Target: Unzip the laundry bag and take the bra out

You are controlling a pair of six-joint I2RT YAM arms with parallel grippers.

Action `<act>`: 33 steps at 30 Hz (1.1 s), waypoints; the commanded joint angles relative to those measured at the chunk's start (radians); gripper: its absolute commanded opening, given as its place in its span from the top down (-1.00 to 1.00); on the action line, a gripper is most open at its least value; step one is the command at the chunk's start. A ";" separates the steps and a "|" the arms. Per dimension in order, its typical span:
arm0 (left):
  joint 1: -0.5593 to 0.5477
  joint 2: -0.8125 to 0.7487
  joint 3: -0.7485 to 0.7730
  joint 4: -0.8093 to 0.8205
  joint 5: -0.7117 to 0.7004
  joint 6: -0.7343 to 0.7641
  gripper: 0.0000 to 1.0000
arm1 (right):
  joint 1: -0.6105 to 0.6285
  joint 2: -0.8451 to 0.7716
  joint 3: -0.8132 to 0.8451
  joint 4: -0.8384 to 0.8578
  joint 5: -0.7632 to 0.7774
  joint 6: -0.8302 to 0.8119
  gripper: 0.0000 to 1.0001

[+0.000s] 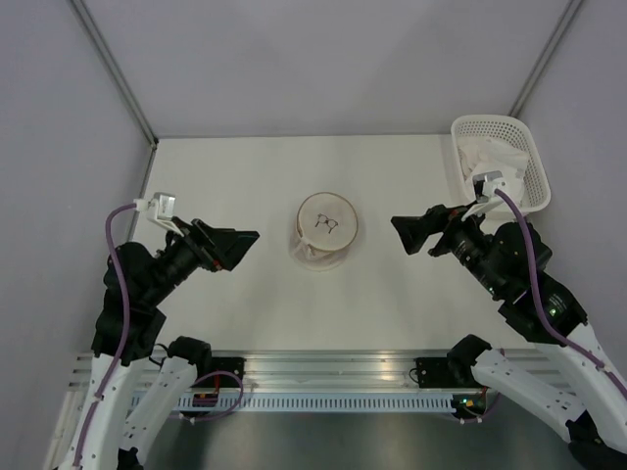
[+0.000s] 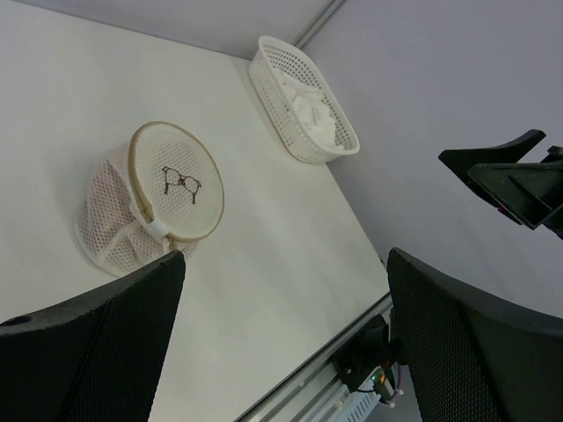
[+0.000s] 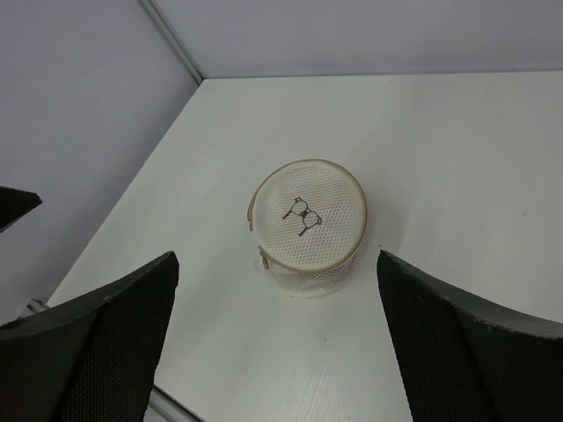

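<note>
The laundry bag (image 1: 324,231) is a small round whitish mesh pod with a brownish zip rim and a dark bra drawing on its flat flap. It sits zipped at the middle of the table, also in the left wrist view (image 2: 149,207) and the right wrist view (image 3: 308,224). No bra shows outside it. My left gripper (image 1: 238,249) hangs open and empty to the bag's left. My right gripper (image 1: 409,235) hangs open and empty to its right. Both are held above the table, apart from the bag.
A white plastic lattice basket (image 1: 525,147) with white cloth inside stands at the back right corner, also in the left wrist view (image 2: 303,101). Grey walls close the table's back and sides. A metal rail (image 1: 333,372) runs along the near edge.
</note>
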 commanded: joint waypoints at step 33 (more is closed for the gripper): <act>-0.145 0.474 -0.278 0.511 -0.266 -0.318 -0.93 | 0.002 0.134 -0.367 0.354 -0.090 0.119 -0.96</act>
